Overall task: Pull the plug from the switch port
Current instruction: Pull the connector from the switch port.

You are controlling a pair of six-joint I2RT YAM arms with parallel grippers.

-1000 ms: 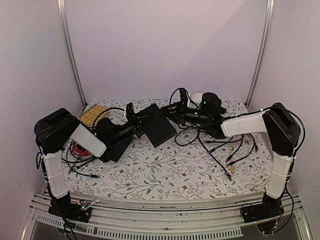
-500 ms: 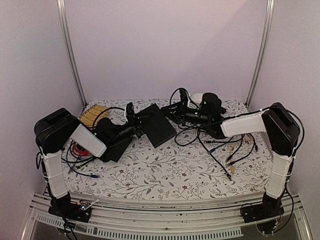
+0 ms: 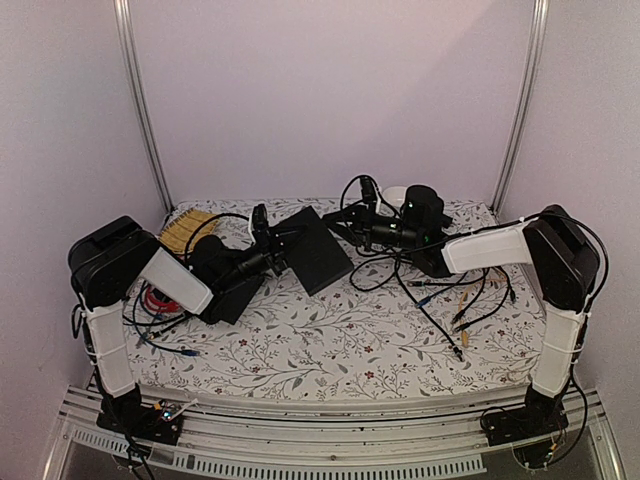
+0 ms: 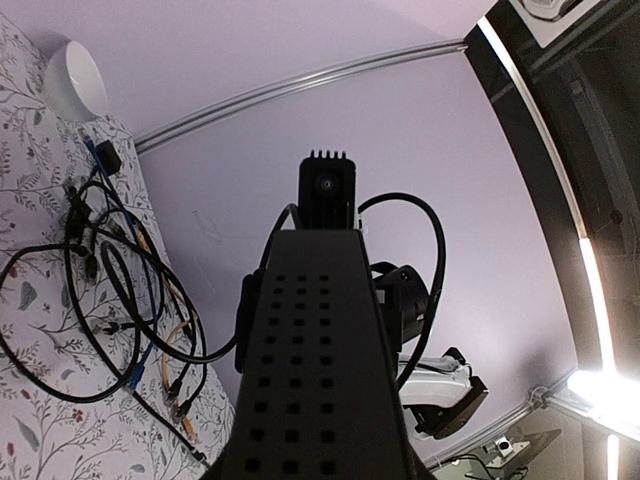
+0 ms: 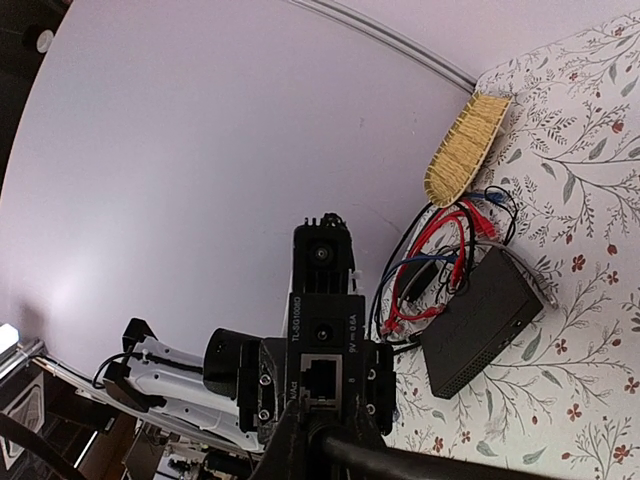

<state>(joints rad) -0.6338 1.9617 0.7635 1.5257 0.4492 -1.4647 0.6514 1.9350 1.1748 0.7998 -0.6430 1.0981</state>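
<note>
The switch (image 3: pixel 315 250) is a flat black box held tilted above the table, with my left gripper (image 3: pixel 275 245) shut on its near-left edge. In the left wrist view its vented face (image 4: pixel 320 360) fills the lower middle and hides my fingers. The right wrist view shows its socket edge (image 5: pixel 325 345) end-on, with one empty port (image 5: pixel 325 375). Just below that port my right gripper (image 5: pixel 325 435) has closed its fingers around the plug, which they mostly cover. The plug's black cable (image 5: pixel 450 465) runs off to the right. From above, the right gripper (image 3: pixel 352 225) meets the switch's far-right edge.
A second black box (image 5: pixel 480 320) lies on the flowered cloth under the left arm (image 3: pixel 235 290), with red and blue cables (image 5: pixel 455 250) beside it. A straw basket (image 3: pixel 185 230) lies at the back left. Loose black and yellow cables (image 3: pixel 450 290) spread on the right. A white bowl (image 3: pixel 393 195) stands behind.
The right gripper's jaws have narrowed onto the plug at the switch's edge. Both arms and the switch have stayed nearly where they were.
</note>
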